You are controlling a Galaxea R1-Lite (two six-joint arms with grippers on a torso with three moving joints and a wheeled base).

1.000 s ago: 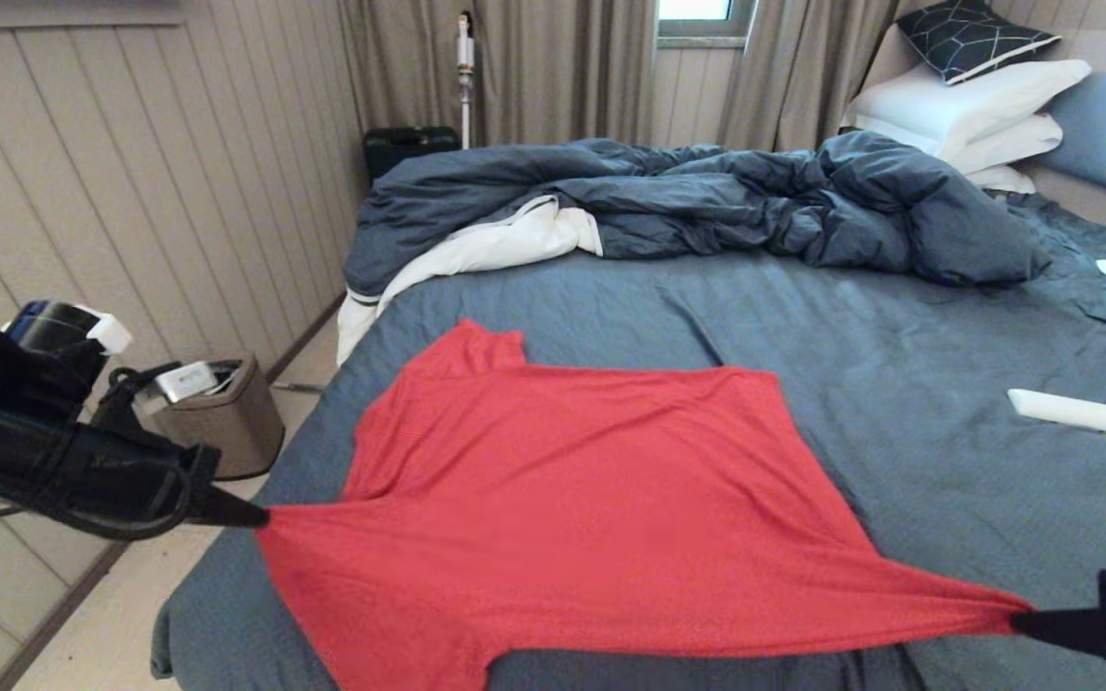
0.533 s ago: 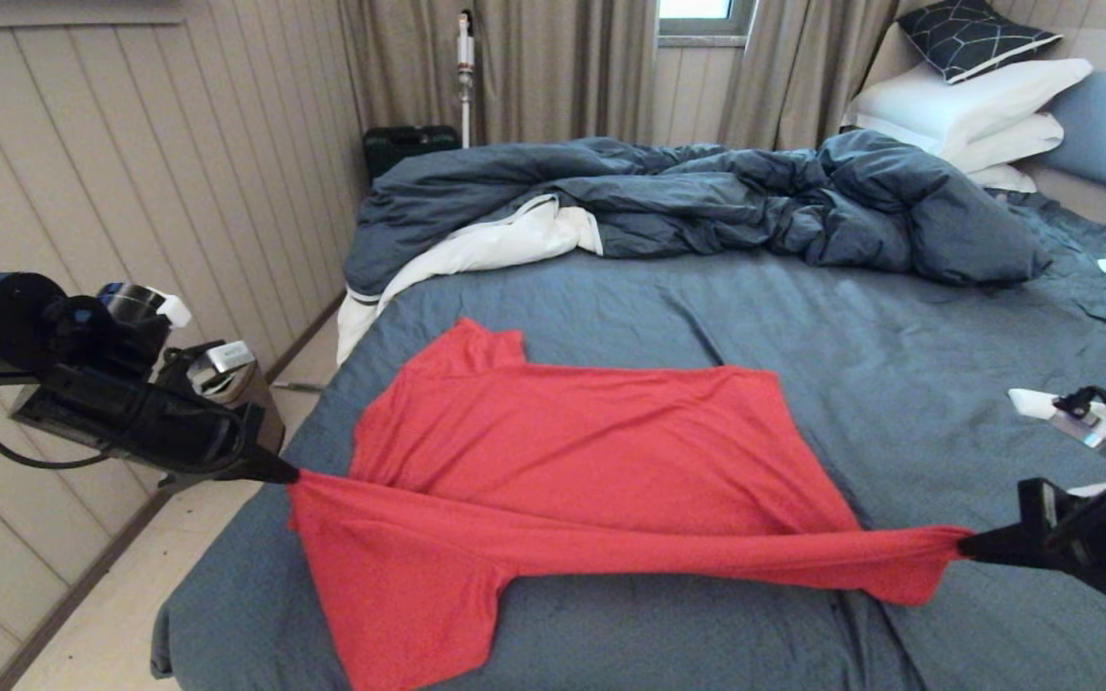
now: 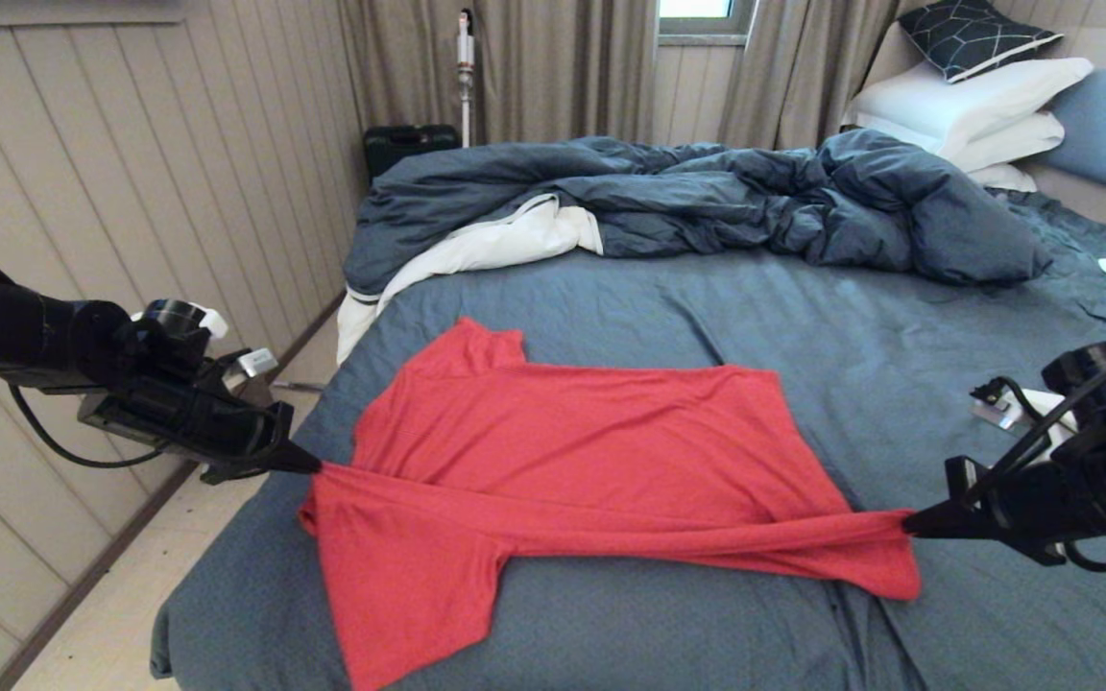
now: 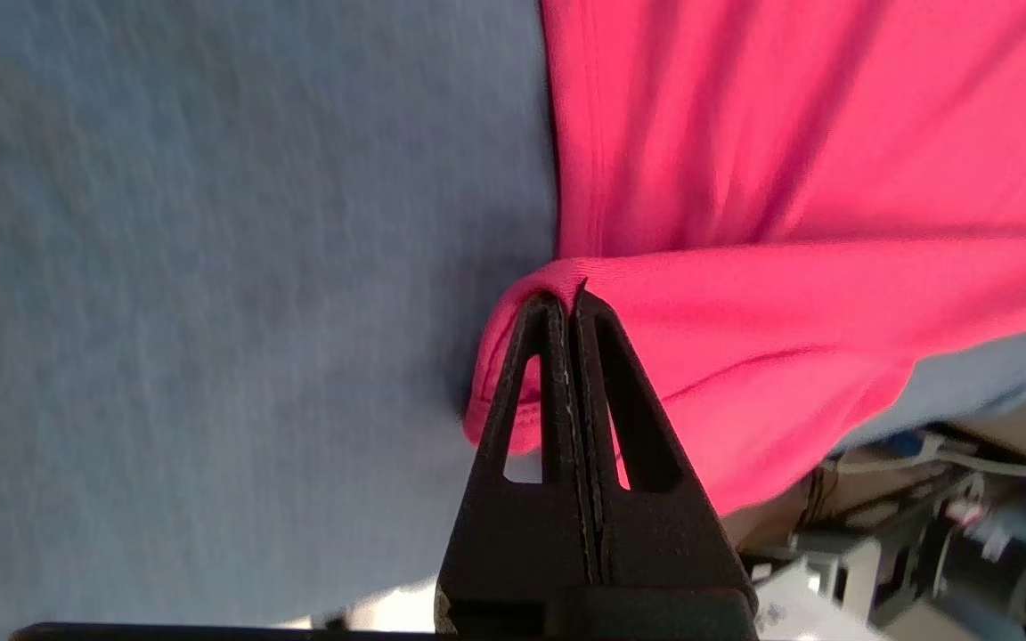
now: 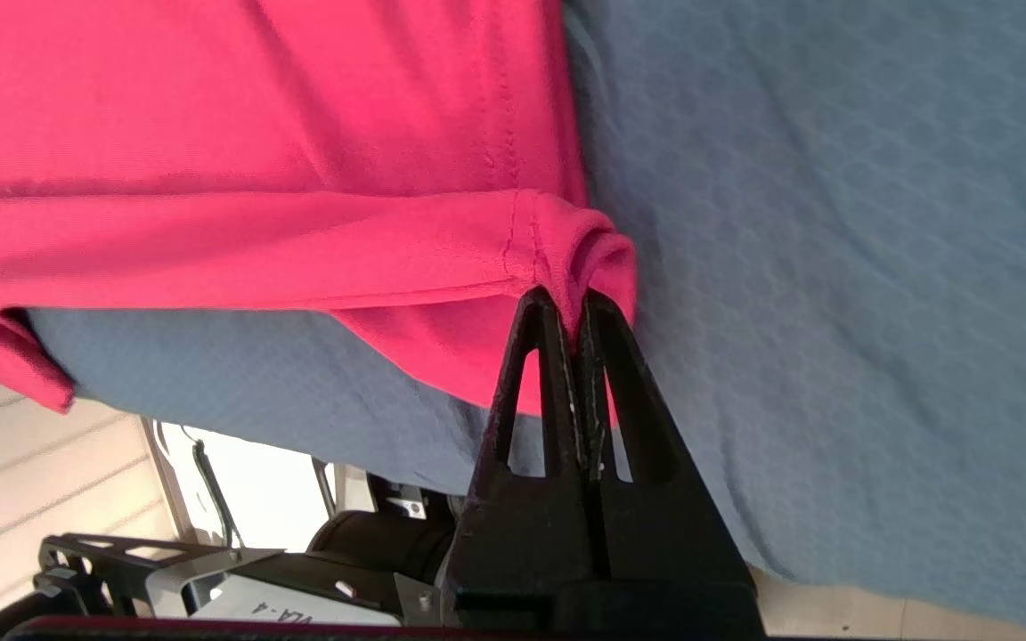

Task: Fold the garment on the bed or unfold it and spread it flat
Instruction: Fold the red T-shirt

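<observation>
Red thin-knit garment (image 3: 553, 451) taut between clenched left gripper (image 3: 313, 467) and right gripper (image 3: 910, 525) on bed (image 3: 899, 384)

arms (image 3: 25, 331): black, tubular | cables: black, looped | jaws: black, triangular cut-outs

curtains (image 3: 553, 67), black case (image 3: 409, 144), stick vacuum (image 3: 465, 67) behind.

A home bedroom. Shown by the bed (image 3: 899, 384) with rumpled duvet (image 3: 707, 202) and stacked pillows (image 3: 975, 106). Also by curtains (image 3: 553, 67) on either side of a window (image 3: 697, 11).
</observation>
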